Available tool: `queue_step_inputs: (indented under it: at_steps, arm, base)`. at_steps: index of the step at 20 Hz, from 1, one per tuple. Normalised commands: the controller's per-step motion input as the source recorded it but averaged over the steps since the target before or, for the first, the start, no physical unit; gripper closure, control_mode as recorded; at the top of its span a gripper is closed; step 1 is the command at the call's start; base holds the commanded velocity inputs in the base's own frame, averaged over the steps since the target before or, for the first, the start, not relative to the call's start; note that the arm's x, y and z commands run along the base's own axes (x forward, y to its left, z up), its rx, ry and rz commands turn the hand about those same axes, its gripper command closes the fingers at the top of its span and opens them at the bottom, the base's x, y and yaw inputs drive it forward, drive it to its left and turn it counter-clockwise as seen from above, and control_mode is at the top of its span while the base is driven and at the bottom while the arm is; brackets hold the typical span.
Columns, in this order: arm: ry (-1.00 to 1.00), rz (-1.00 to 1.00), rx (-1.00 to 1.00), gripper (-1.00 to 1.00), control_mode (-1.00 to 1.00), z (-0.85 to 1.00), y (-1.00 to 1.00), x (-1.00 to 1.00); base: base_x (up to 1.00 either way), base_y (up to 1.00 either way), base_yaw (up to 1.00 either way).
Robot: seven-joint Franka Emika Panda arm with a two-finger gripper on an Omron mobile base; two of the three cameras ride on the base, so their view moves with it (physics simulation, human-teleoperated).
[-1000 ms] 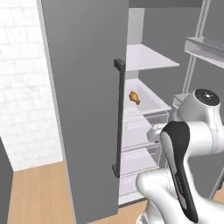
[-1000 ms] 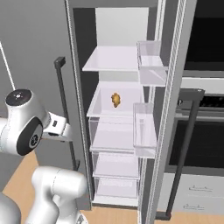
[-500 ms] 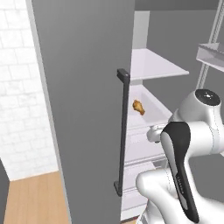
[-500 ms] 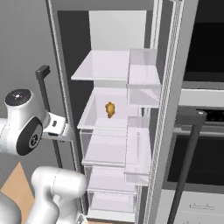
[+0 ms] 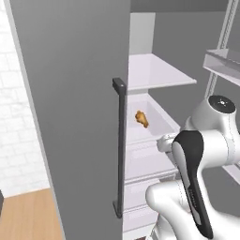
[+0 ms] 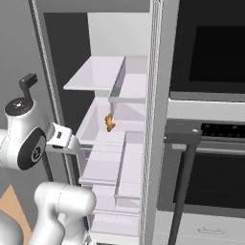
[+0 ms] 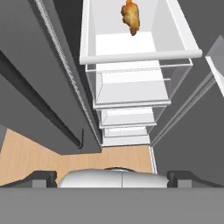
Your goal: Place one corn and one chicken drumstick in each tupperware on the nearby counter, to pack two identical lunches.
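One chicken drumstick [image 7: 131, 15] lies inside the open fridge, on the floor of a white drawer-like bin [image 7: 141, 55] at mid height, under a flat shelf [image 5: 157, 71]. In the hand view it sits at the top of the frame, straight ahead of the tool [image 7: 112, 177] and well apart from it, with the bin's front rail lying across the line between them. So the coming reach, as I judge it, has to go forward and over that rail, then down onto the meat. The drumstick's long axis appears to run roughly along the tool's line of sight, thicker end further away, though it is small and I would not press that. The tool's two dark tips stand far apart at the bottom corners of the hand view, with nothing between them. By count, one drumstick can be seen; the stacked clear drawers [image 7: 127, 116] below the bin look bare. In the left base view, the tall grey fridge door [image 5: 70, 108] with its dark handle [image 5: 119, 145] stands open on the left. In the right base view, a dark oven [image 6: 210, 110] flanks the fridge on the right.
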Motion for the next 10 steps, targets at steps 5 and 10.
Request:
queue_step_inputs:
  at_steps: [5, 10]
  arm:
    - [0.0, 0.0, 0.0, -1.0, 1.0, 0.0, 0.0, 0.0]
    - [0.0, 0.0, 0.0, -1.0, 1.0, 0.0, 0.0, 0.0]
  base:
    - [0.35, -0.18, -0.04]
    - [0.36, -0.01, -0.04]
